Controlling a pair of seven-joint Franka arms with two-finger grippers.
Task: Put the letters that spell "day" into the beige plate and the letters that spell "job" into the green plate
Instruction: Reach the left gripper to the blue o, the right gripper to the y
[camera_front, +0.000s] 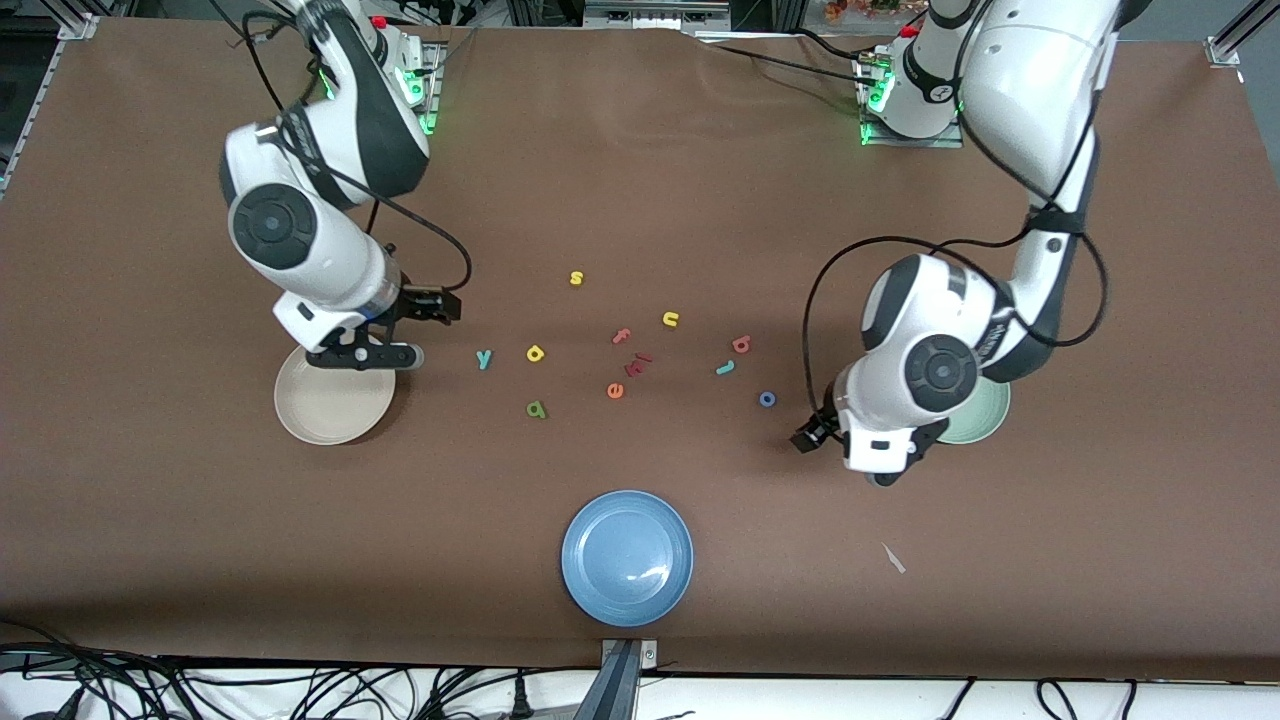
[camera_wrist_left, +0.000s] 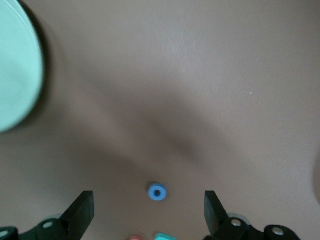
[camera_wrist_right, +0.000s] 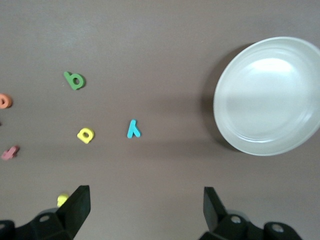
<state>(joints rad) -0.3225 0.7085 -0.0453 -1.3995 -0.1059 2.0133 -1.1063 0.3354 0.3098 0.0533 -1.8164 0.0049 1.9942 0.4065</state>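
The teal "y" (camera_front: 484, 359), yellow "d" (camera_front: 535, 352) and olive-green "a" (camera_front: 537, 409) lie on the brown table beside the beige plate (camera_front: 335, 405). My right gripper (camera_front: 440, 305) hangs open and empty over bare table by that plate; its wrist view shows the plate (camera_wrist_right: 270, 95), "y" (camera_wrist_right: 133, 129), "d" (camera_wrist_right: 85, 135) and "a" (camera_wrist_right: 75, 80). The salmon "b" (camera_front: 741, 344), teal "j" (camera_front: 725, 367) and blue "o" (camera_front: 767, 399) lie toward the left arm's end. My left gripper (camera_front: 808, 437) is open beside the "o" (camera_wrist_left: 157, 192). The left arm partly hides the green plate (camera_front: 985, 415).
A blue plate (camera_front: 627, 557) sits nearest the front camera. Stray letters lie mid-table: yellow "s" (camera_front: 576, 278) and "u" (camera_front: 670, 319), orange-red "f" (camera_front: 621, 336) and "e" (camera_front: 615, 390), dark red pieces (camera_front: 638, 363). A paper scrap (camera_front: 893, 558) lies toward the left arm's end.
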